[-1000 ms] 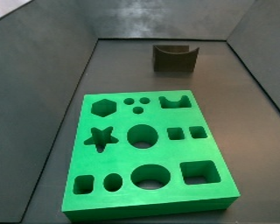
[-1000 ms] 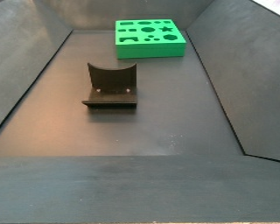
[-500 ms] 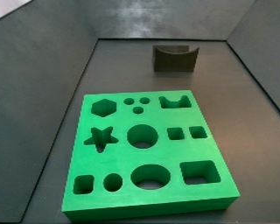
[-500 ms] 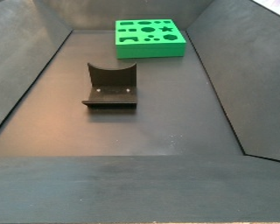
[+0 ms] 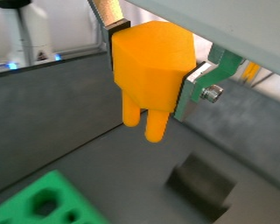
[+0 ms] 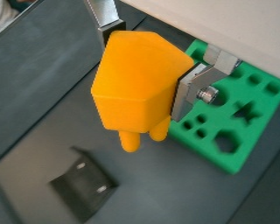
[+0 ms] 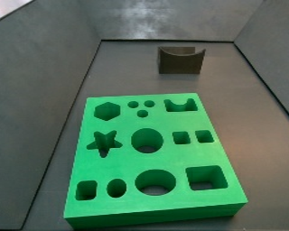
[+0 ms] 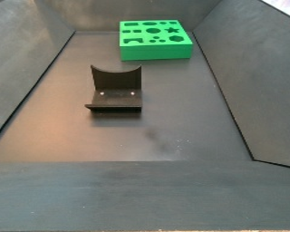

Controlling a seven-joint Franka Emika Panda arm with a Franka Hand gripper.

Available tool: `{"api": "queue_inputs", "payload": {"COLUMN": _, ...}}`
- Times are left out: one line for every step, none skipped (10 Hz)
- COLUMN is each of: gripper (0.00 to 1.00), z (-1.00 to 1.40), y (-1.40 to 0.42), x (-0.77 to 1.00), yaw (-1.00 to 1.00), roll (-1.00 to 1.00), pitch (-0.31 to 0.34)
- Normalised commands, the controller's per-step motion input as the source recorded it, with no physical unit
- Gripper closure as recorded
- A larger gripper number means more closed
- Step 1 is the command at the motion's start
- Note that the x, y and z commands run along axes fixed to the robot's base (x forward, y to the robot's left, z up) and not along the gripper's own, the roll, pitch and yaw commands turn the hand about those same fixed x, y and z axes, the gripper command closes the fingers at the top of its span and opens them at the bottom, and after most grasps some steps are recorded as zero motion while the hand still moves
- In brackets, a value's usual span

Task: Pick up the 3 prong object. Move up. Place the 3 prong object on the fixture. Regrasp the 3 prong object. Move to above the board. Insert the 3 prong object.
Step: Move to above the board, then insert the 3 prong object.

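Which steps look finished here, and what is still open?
Done: the pickup and lift. In both wrist views the pincer holds the 3 prong object clear of the floor, prongs down. In hand: carrying it; the pincer is out of both side views. Left: the fixture carries nothing, so placing and regrasping remain, and the board shows its three small round holes unfilled, so insertion remains too.

Little has changed in the side views. A faint dark patch (image 8: 158, 138) now lies on the floor just in front of the fixture (image 8: 115, 89), on the side away from the board (image 8: 155, 40); it was not there a second ago. The gripper (image 5: 156, 63) appears only in the wrist views, clamped on the 3 prong object (image 5: 149, 83) above the fixture, with no earlier view to compare.
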Motion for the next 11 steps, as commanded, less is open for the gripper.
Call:
{"api": "queue_inputs", "payload": {"gripper": 1.0, "z": 0.05, "y": -0.7, "x": -0.41, "yaw": -0.06, "roll": -1.0, "pitch": -0.026}}
{"api": "queue_inputs", "payload": {"gripper": 1.0, "z": 0.03, "y": -0.39, "x": -0.28, "yaw": -0.04, "roll": -0.79, "pitch": -0.041}}
{"api": "queue_inputs", "payload": {"gripper": 1.0, "z": 0.01, "y": -0.25, "x": -0.21, "yaw": -0.03, "roll": -0.65, "pitch": -0.046}}
{"api": "queue_inputs", "payload": {"gripper": 1.0, "z": 0.02, "y": -0.11, "x": -0.13, "yaw": -0.02, "roll": -0.39, "pitch": -0.045}}
{"api": "queue_inputs", "payload": {"gripper": 1.0, "z": 0.0, "y": -0.01, "x": -0.07, "yaw": 0.0, "roll": -0.2, "pitch": -0.044}}
{"api": "queue_inputs", "payload": {"gripper": 1.0, "z": -0.19, "y": 0.0, "x": -0.09, "yaw": 0.0, "roll": 0.05, "pitch": 0.019}}
{"api": "queue_inputs", "payload": {"gripper": 1.0, "z": -0.08, "y": -0.04, "x": -0.08, "yaw": -0.07, "roll": 0.09, "pitch": 0.0}}
{"api": "queue_inputs", "payload": {"gripper": 1.0, "z": -0.01, "y": 0.0, "x": 0.0, "yaw": 0.0, "roll": 0.02, "pitch": 0.001}}
{"api": "queue_inputs", "payload": {"gripper": 1.0, "z": -0.04, "y": 0.0, "x": 0.0, "yaw": 0.0, "roll": -0.03, "pitch": 0.0}}
{"api": "queue_inputs", "payload": {"gripper": 1.0, "z": -0.55, "y": 0.0, "x": 0.0, "yaw": -0.01, "roll": -0.22, "pitch": 0.154}}
{"api": "queue_inputs", "payload": {"gripper": 1.0, "z": -0.51, "y": 0.0, "x": 0.13, "yaw": -0.05, "roll": -0.28, "pitch": 0.074}}
